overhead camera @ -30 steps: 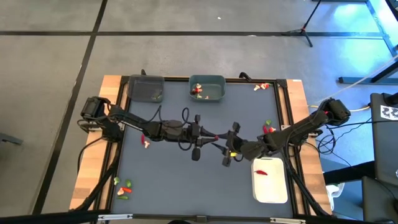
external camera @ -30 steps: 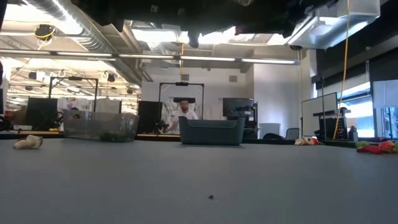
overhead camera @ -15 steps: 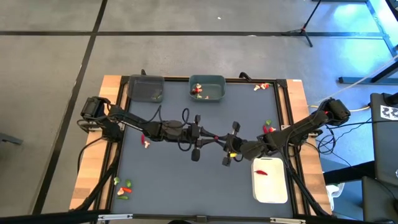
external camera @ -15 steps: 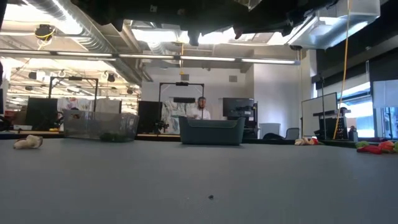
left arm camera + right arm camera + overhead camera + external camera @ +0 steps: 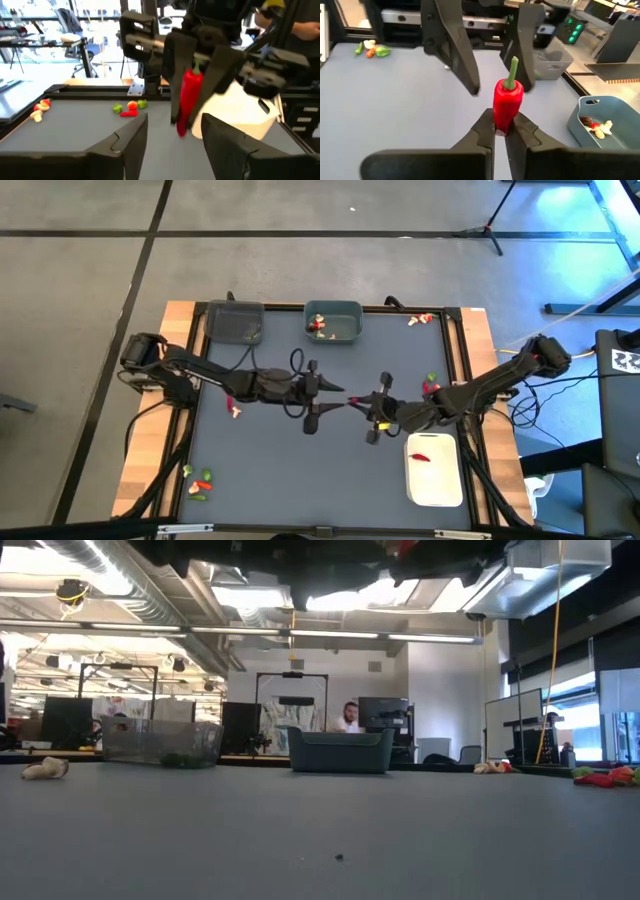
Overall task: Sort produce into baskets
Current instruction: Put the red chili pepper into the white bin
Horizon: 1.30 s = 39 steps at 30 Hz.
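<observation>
My two arms meet nose to nose above the middle of the dark grey table [image 5: 270, 460]. My right claw [image 5: 501, 131] is clenched on the lower tip of a glossy red toy chili pepper with a green stem [image 5: 508, 100], holding it upright in the air. My left claw [image 5: 172, 137] stands released, its two dark fingers [image 5: 120, 145] spread apart on either side of that same pepper without touching it; from the left wrist the pepper [image 5: 187, 97] shows gripped between the other arm's fingers.

At the table's far edge sit a dark grey squarish bin [image 5: 234, 322] with something green inside and, just beside it, a grey-teal rectangular bin [image 5: 333, 322] holding pale and red pieces. A white rounded-corner tray [image 5: 434, 472] lies near my right arm with one small red piece [image 5: 421, 457] in it. Loose produce lies around the table: a pale and red cluster [image 5: 419, 319] at the far right corner, a red and green pile [image 5: 431, 385] by the right edge, a pale piece [image 5: 234, 411] under my left arm, and a green, red and orange group [image 5: 199, 480] at the near left corner.

In the low view a person [image 5: 349, 718] shows in the room behind the teal bin.
</observation>
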Each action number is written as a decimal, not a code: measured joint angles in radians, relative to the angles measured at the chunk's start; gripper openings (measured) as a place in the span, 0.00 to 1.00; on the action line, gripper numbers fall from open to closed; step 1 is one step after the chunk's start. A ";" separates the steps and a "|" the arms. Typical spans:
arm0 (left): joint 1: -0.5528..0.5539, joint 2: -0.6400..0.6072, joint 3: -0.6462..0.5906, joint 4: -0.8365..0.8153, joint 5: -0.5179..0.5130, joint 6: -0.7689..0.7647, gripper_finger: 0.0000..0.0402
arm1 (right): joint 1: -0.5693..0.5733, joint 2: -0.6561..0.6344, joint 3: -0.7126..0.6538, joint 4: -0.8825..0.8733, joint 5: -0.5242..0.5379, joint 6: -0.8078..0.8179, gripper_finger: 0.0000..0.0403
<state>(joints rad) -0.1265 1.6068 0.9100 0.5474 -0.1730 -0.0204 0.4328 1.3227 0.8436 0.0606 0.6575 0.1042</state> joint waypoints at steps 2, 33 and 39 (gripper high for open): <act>0.000 -0.030 0.000 -0.061 0.000 0.000 0.46 | 0.000 -0.028 0.000 -0.042 -0.027 0.010 0.06; 0.014 -0.238 -0.023 -0.571 -0.053 -0.132 0.46 | 0.448 -0.121 0.001 -0.796 -0.606 0.988 0.07; 0.017 -0.238 -0.023 -0.570 -0.056 -0.100 0.46 | 0.505 -0.033 0.001 -0.817 -0.574 0.993 0.11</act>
<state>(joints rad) -0.1094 1.3685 0.8875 -0.0222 -0.2295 -0.1202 0.9377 1.2901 0.8444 -0.7569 0.0834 1.0968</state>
